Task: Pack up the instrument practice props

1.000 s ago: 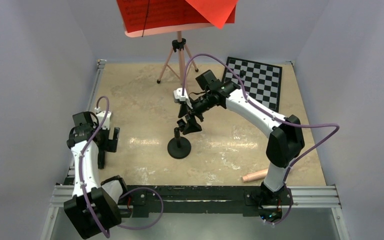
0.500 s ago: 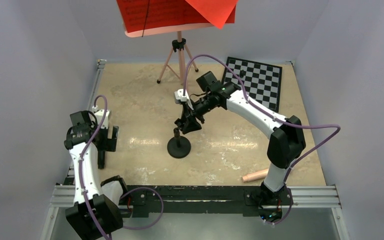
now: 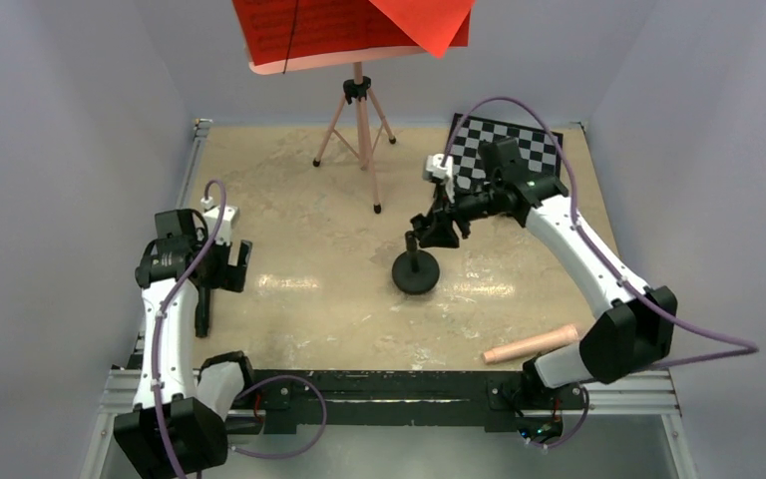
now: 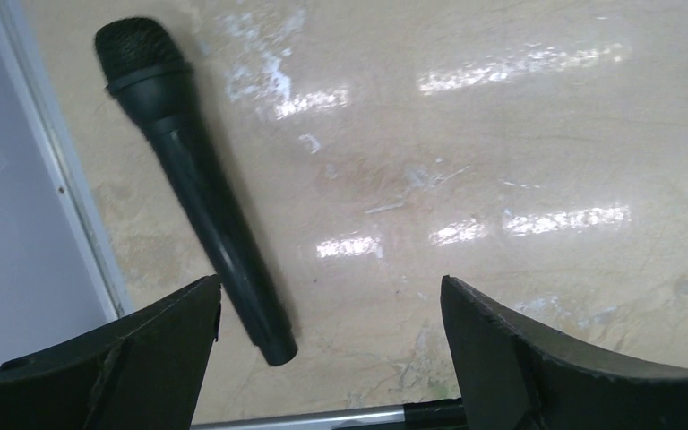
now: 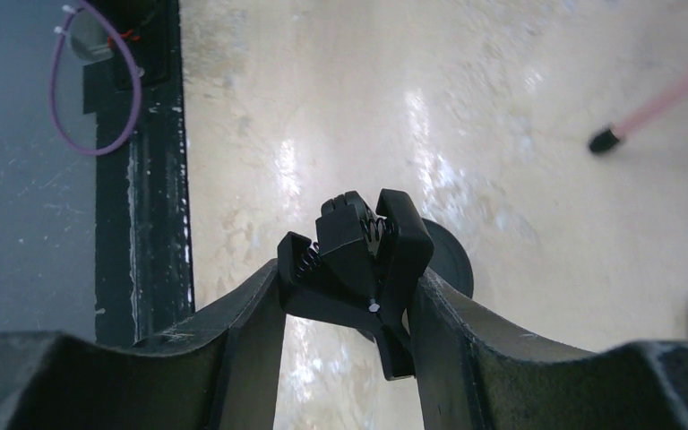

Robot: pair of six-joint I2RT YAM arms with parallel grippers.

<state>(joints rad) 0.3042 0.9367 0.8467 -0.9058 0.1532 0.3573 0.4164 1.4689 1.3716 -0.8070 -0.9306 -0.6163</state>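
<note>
The small black mic stand [image 3: 415, 271] stands mid-table, right of centre. My right gripper [image 3: 437, 228] is shut on its spring clip [image 5: 358, 255] at the top; the round base [image 5: 450, 256] shows behind the clip. The black microphone [image 4: 193, 179] lies on the table by the left rail, also seen in the top view [image 3: 202, 311]. My left gripper [image 4: 330, 287] is open and empty above the microphone's tail end; from above it [image 3: 227, 267] sits near the left edge. The pink music stand [image 3: 359, 120] holds red sheet-music pages [image 3: 349, 25] at the back.
A black-and-white chessboard [image 3: 519, 155] lies at the back right, just behind the right wrist. A tan wooden dowel [image 3: 534, 344] lies near the front right. One pink tripod foot [image 5: 604, 140] is near the mic stand. The black front rail [image 5: 139, 206] borders the table.
My right gripper has carried the mic stand to the right, to about the table's middle and toward the chessboard. My left gripper has shifted slightly back and to the right.
</note>
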